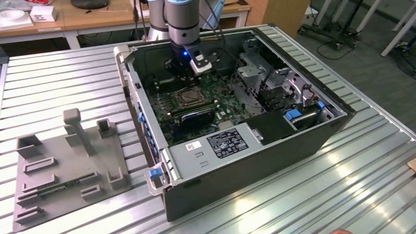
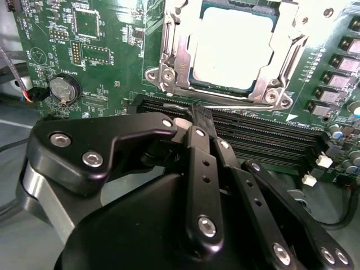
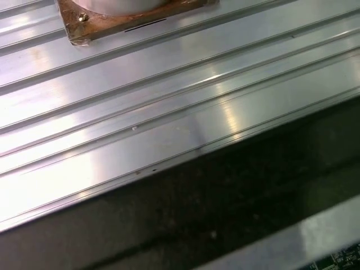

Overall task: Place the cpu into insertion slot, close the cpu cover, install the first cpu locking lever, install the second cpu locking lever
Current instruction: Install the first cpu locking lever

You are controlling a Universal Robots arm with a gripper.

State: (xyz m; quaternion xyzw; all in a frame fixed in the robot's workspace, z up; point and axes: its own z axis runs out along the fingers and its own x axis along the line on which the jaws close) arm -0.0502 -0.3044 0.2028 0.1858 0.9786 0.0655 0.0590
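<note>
The cpu [image 2: 236, 45] lies flat in the insertion slot [image 1: 188, 98], its pale face showing through the cut-out of the cpu cover [image 2: 281, 62]. The silvery cover frame lies down over the chip. My gripper [image 2: 198, 115] hangs just beside the socket, over the long black memory slots [image 2: 264, 140]. Its black fingers [image 2: 202, 163] meet at the tips, shut with nothing between them. In the exterior view the gripper [image 1: 182, 73] is inside the open computer case [image 1: 260, 161], just behind the socket on the green board [image 1: 215, 109].
The case walls [image 1: 133, 92] close in around the arm, and a drive cage with cables [image 1: 273, 87] stands on the exterior view's right. A grey fixture plate with upright holders [image 1: 71, 161] lies on the ribbed metal table [image 3: 169, 112]. A round coin battery [image 2: 62, 89] sits on the board.
</note>
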